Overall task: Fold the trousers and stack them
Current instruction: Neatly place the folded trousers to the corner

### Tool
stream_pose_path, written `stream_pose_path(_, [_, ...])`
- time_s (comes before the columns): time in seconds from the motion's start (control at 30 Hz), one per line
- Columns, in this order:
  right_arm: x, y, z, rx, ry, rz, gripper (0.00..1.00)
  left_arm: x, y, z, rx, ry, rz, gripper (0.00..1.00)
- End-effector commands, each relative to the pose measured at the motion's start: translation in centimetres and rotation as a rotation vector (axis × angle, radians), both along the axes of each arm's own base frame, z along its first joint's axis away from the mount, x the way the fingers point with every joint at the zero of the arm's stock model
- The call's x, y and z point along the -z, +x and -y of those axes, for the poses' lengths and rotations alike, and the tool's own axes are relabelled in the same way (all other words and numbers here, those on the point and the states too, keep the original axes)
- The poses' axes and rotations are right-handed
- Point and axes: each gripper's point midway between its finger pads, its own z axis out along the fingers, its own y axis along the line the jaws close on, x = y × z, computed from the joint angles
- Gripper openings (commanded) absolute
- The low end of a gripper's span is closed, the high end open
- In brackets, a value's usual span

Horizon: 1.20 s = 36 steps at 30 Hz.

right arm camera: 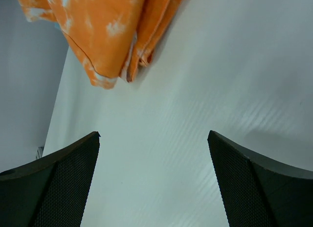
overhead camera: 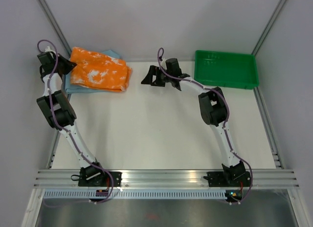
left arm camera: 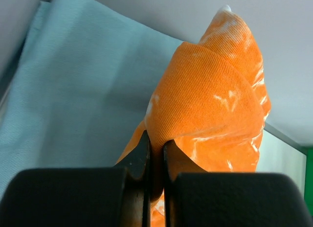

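Note:
The orange, white-blotched trousers (overhead camera: 100,70) lie as a folded bundle at the table's back left, on top of a light blue folded cloth (overhead camera: 77,86). My left gripper (overhead camera: 67,65) is at the bundle's left edge. In the left wrist view its jaws (left arm camera: 156,145) are shut on a pinched fold of the trousers (left arm camera: 210,90), with the blue cloth (left arm camera: 83,90) underneath. My right gripper (overhead camera: 149,78) hovers just right of the bundle, open and empty. The right wrist view shows its fingers wide apart (right arm camera: 154,134) over bare table, with the trousers' edge (right arm camera: 107,26) ahead.
A green tray (overhead camera: 225,84) stands at the back right, beside the right arm's elbow. Grey walls close the table in at the back and on both sides. The left gripper is close to the left wall.

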Motion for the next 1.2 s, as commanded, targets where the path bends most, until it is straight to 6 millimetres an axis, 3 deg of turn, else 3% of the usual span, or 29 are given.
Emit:
stream_pose_path(0.0, [-0.7, -2.2, 0.1, -0.055, -0.005, -0.022, 0.98, -5.3, 0.8, -4.8, -0.112, 0.126, 0.134, 0.02])
stream_pose_path(0.03, [0.5, -2.9, 0.6, -0.056, -0.02, -0.05, 0.98, -5.1, 0.8, -5.5, -0.147, 0.136, 0.124, 0.02])
stream_pose_path(0.2, [1.5, -4.7, 1.3, -0.067, -0.051, -0.082, 0.98, -5.7, 0.2, -9.6, -0.272, 0.041, 0.162, 0.02])
stream_pose_path(0.4, [2.2, -5.3, 1.4, -0.072, -0.073, -0.1, 0.98, -6.0, -0.4, -11.7, -0.338, 0.111, 0.154, 0.02])
stream_pose_path(0.7, [1.0, -4.7, 1.6, -0.039, -0.088, -0.079, 0.98, -5.4, -1.5, -13.8, -0.432, 0.114, 0.13, 0.02])
stream_pose_path(0.8, [0.7, -3.7, 3.0, 0.072, -0.168, -0.061, 0.98, -5.7, -2.1, -14.4, -0.472, 0.139, 0.135, 0.02])
stream_pose_path(0.83, [-0.5, -3.1, 3.5, 0.106, -0.186, -0.031, 0.98, -5.8, -2.2, -14.4, -0.479, 0.155, 0.131, 0.02])
stream_pose_path(0.87, [-0.3, -2.5, 4.7, 0.176, -0.244, -0.04, 0.98, -6.1, -2.3, -14.4, -0.476, 0.173, 0.126, 0.02])
stream_pose_path(0.97, [-2.3, -1.6, 5.9, 0.243, -0.289, -0.002, 0.98, -6.0, -2.3, -13.3, -0.44, 0.273, 0.086, 0.02])
stream_pose_path(1.17, [-4.8, -1.8, 6.3, 0.22, -0.316, 0.049, 0.98, -5.5, -3.0, -13.4, -0.494, 0.412, 0.006, 0.02])
